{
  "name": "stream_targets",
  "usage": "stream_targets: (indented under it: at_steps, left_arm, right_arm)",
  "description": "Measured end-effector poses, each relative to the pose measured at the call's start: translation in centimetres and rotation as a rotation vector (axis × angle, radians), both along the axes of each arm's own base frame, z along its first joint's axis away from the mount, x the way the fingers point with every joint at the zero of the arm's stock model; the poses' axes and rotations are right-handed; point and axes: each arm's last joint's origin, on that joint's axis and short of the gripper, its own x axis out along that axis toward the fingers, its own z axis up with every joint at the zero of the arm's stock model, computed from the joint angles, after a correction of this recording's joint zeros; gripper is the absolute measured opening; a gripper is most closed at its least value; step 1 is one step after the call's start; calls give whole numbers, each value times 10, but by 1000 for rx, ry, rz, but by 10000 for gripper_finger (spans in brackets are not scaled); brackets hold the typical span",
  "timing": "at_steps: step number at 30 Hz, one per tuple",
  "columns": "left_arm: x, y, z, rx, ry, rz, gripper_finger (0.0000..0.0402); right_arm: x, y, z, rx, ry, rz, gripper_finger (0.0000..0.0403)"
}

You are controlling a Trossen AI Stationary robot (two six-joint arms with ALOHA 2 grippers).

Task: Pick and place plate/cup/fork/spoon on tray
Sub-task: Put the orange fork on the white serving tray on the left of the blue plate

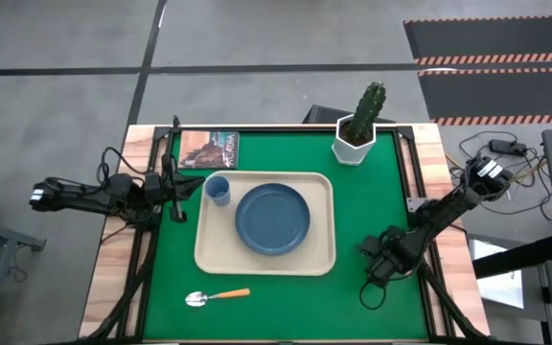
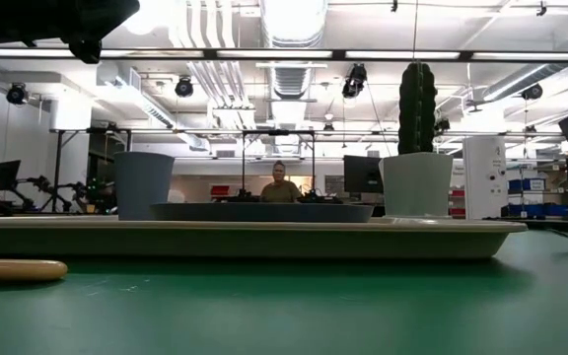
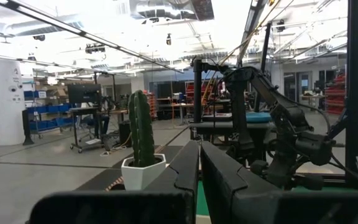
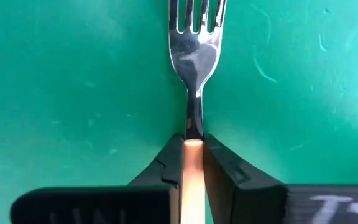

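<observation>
Salmon-orange handle material sits pinched between the fingers of the right gripper [image 4: 193, 155], so the fork [image 4: 195, 43] is clamped near the table's right edge, tines pointing forward over the green mat [image 1: 353, 297]. The contact patch is narrow (handle only, close to the neck), so the fork could pivot or slip during the lift if the grip is off-centre. Near the front edge, the spoon [image 1: 217, 297] lies off the tray [image 1: 209, 257], not yet placed. At mid-table, the plate [image 1: 272, 218] fills the tray's centre and the cup [image 1: 218, 191] stands at its far-left corner; a careless release could land the fork on the plate or rim. At the left edge, the left gripper [image 3: 199, 163] waits, fingers pressed almost together, close to the cup.
</observation>
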Motion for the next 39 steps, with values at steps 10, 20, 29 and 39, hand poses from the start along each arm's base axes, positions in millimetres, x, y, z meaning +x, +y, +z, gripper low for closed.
stream_targets:
  at_steps: [10,20,29,39]
  left_arm:
    - [0,0,0,0,-1,0,0]
    - [-1,0,2,-3,-27,0,0]
    - [-1,0,3,-3,-28,0,0]
    - [-3,0,9,-14,-94,-2,0]
  right_arm:
    - [11,-2,57,102,-212,-387,25]
    - [33,-16,78,65,-379,-641,35]
    - [67,-23,104,92,-479,-834,37]
    - [132,-28,101,98,-417,-955,38]
